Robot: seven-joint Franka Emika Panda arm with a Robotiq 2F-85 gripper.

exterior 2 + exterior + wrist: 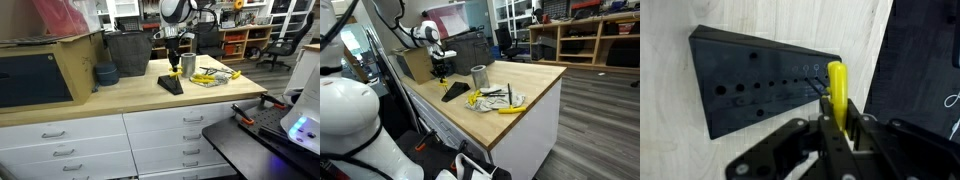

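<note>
My gripper (pixel 840 128) is shut on a yellow-handled screwdriver (pixel 837 88). The screwdriver points down at a black wedge-shaped block (pixel 745 85) with several holes in its top, and its dark shaft reaches the holes near the block's right end. In both exterior views the gripper (pixel 440 68) (pixel 172 62) hangs just above the block (pixel 455 93) (pixel 170 84) on the wooden worktop. Whether the tip sits inside a hole I cannot tell.
A metal cup (pixel 478 76) (pixel 189 64) stands beside the block. A pile of yellow and black tools (pixel 498 100) (pixel 213 77) lies further along. A blue bowl (pixel 105 73), a black bin (pixel 127 52) and a cardboard box (pixel 415 63) stand behind.
</note>
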